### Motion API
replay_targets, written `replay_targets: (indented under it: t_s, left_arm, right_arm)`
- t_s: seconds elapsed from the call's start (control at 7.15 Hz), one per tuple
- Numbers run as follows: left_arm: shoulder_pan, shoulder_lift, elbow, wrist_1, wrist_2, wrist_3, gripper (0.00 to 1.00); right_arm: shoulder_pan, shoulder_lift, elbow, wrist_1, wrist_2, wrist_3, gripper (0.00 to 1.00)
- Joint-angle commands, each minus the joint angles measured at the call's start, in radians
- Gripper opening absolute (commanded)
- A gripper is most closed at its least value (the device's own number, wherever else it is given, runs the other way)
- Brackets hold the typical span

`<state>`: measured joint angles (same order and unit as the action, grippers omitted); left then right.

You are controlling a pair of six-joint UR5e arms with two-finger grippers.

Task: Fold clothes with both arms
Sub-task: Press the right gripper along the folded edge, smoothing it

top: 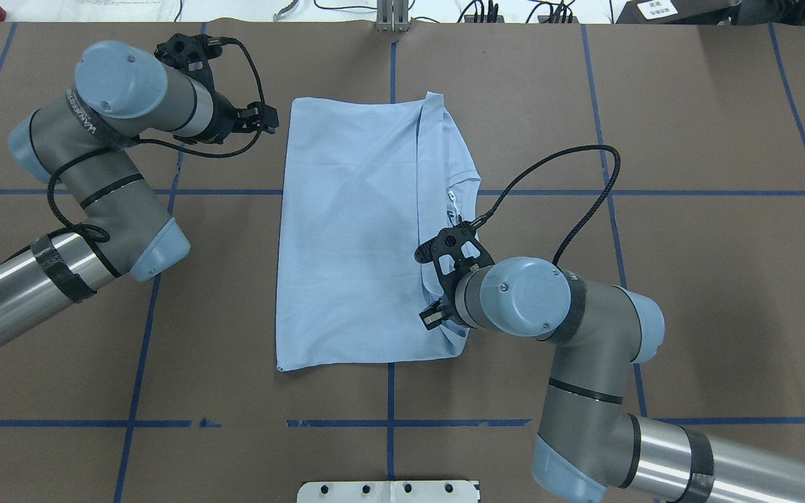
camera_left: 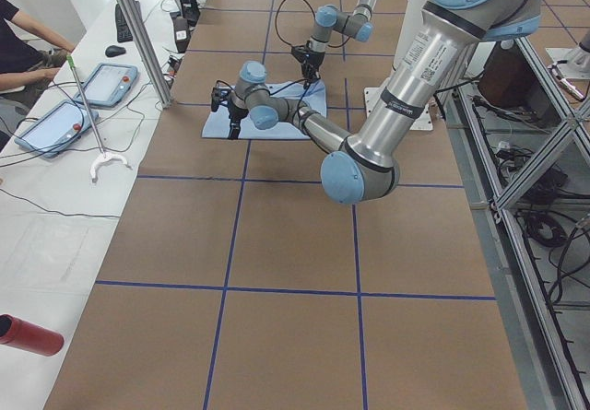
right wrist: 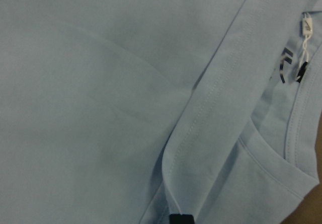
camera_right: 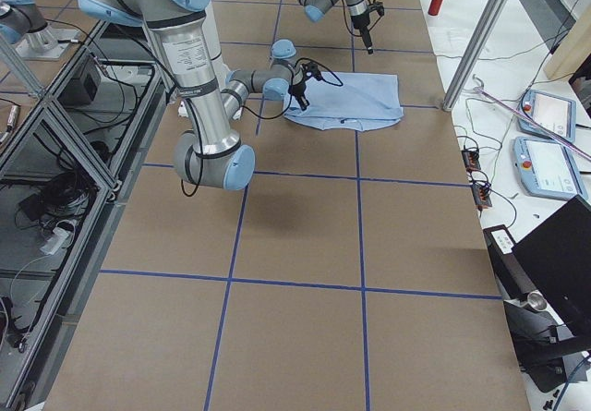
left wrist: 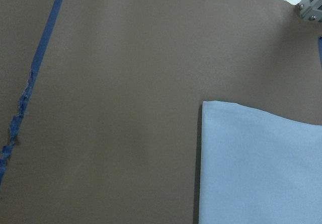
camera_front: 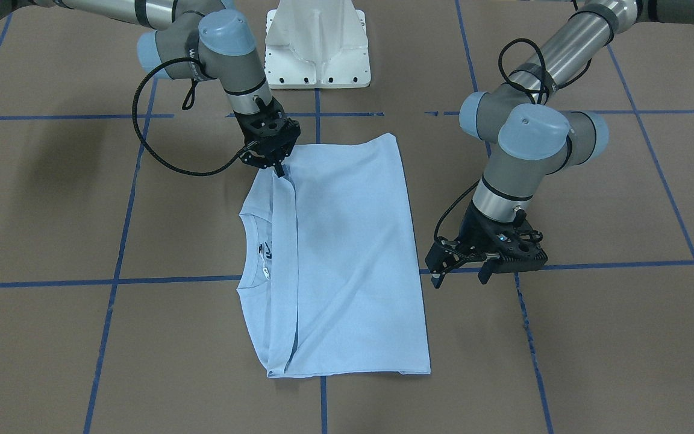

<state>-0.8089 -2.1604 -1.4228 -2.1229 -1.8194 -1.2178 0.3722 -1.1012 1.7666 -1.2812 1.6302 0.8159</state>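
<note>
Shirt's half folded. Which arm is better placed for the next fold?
Probably the right. The right gripper is already shut on the shirt, at its hem. The left gripper hangs open, off the shirt, over the table.

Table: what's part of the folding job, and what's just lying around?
Job: T-shirt; left gripper; right gripper.
Lying about: white pedestal base; touchscreen pendants on the side bench; red bottle.
</note>
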Motion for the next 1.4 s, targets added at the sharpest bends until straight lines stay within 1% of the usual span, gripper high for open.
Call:
replay_targets:
  t_s: [0.0, 0.14, 0.28, 0.42, 0.56, 0.84, 0.98, 1.12, 1.26]
  left_arm:
    - [0.001, -0.001, 0.002, -0.002, 0.000, 0.000, 1.00]
    - [0.001, 0.002, 0.002, -0.002, 0.000, 0.000, 1.00]
    - [0.001, 0.002, 0.018, -0.006, 0.000, 0.000, 1.00]
    - [0.001, 0.002, 0.022, -0.009, 0.000, 0.001, 1.00]
    - [0.001, -0.001, 0.022, -0.009, 0.000, 0.000, 1.00]
    - [0.001, -0.001, 0.021, -0.011, 0.000, 0.000, 1.00]
    - [0.001, -0.003, 0.021, -0.009, 0.000, 0.000, 1.00]
    - [0.001, -0.003, 0.021, -0.009, 0.000, 0.000, 1.00]
    - [0.001, -0.001, 0.022, -0.011, 0.000, 0.000, 1.00]
  right_arm:
    - [0.004, -0.090, 0.072, -0.003, 0.003, 0.064, 0.00]
    - [0.002, -0.120, 0.106, -0.004, 0.035, 0.122, 0.00]
    - [0.002, -0.149, 0.119, -0.004, 0.045, 0.184, 0.00]
    - [-0.001, -0.153, 0.117, -0.003, 0.045, 0.193, 0.79]
    - [-0.004, -0.144, 0.116, -0.003, 0.043, 0.196, 1.00]
    - [0.001, -0.135, 0.116, -0.003, 0.043, 0.197, 1.00]
    - [0.002, -0.109, 0.113, -0.004, 0.040, 0.197, 1.00]
    - [-0.001, -0.080, 0.100, -0.004, 0.039, 0.197, 0.97]
    - [-0.002, -0.048, 0.071, -0.004, 0.040, 0.195, 0.86]
